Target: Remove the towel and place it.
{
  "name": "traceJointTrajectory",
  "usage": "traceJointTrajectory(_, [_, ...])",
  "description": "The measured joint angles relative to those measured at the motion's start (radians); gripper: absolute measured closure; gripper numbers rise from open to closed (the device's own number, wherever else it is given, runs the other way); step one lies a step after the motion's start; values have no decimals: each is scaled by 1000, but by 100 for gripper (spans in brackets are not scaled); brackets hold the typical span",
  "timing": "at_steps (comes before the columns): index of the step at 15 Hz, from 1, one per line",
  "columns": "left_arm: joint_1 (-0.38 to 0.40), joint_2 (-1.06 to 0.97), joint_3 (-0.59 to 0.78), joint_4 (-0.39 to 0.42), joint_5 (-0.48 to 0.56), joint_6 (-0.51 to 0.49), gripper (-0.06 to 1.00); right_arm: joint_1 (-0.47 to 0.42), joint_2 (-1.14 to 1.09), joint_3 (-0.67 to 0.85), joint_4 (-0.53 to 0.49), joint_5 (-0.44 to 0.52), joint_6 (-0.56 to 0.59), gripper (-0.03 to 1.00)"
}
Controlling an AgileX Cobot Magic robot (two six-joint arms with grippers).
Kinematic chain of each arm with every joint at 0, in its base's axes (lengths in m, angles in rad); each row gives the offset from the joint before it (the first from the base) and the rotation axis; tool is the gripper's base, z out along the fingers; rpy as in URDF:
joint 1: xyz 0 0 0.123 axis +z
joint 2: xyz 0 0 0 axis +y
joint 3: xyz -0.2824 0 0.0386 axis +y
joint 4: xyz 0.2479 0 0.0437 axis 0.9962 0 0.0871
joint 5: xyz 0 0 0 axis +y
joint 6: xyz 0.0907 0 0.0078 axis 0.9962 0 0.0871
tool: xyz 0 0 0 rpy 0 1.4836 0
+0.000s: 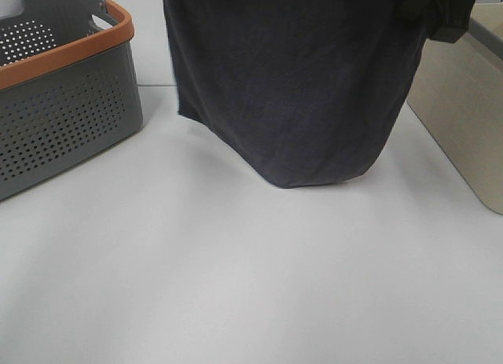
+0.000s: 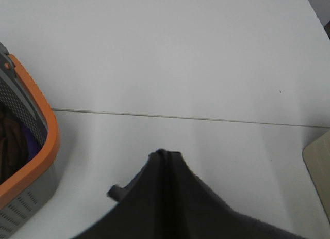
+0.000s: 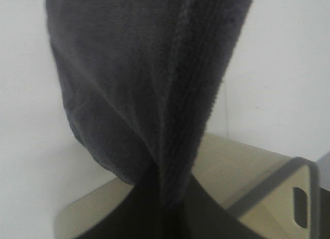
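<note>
Because the towel (image 1: 291, 89) hangs between my two tools as one dark charcoal sheet, its top edge runs left to right across the far middle of the scene. The cloth drops straight down from that line toward the desk (image 1: 236, 285).

My left tool (image 2: 164, 166) is buried under a pinched ridge of plush, so its jaws are hidden. Since the cloth rises to a peak there, I judge it clamped on the towel's top left corner. My right tool (image 1: 440, 14) shows as a black shape at the top right corner, with cloth bunched into it, and I judge it clamped on the towel as well.

The lower hem slopes. Its left corner sits higher, and its rounded lowest part is toward the right, close over the pale desk. Whether that part touches the desk, I cannot tell.

A grey perforated basket (image 1: 71, 120) with an orange rim stands to the left, apart from the towel, so the towel is out of it. A beige tray (image 1: 464, 120) lies to the right, beneath my right tool.

As I judge it, laying the towel flat turns on three things. The hem is the part nearest the desk, both tools carry a corner each, and the near stretch of desk lies clear in front of the held edge.
</note>
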Motion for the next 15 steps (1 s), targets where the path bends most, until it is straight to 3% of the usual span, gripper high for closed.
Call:
traceJointTrajectory(5, [9, 4, 90, 118, -225, -218, 94, -161, 3, -4, -13, -318, 185, 95])
traceJointTrajectory(7, [38, 27, 94, 131, -340, -271, 94, -202, 26, -4, -5, -464, 242, 95])
traceJointTrajectory(11, [115, 107, 94, 145, -628, -244, 94, -222, 134, -16, -23, -643, 261, 95])
traceJointTrajectory(15, [181, 199, 95, 181, -826, -222, 94, -247, 276, -67, -66, -810, 261, 95])
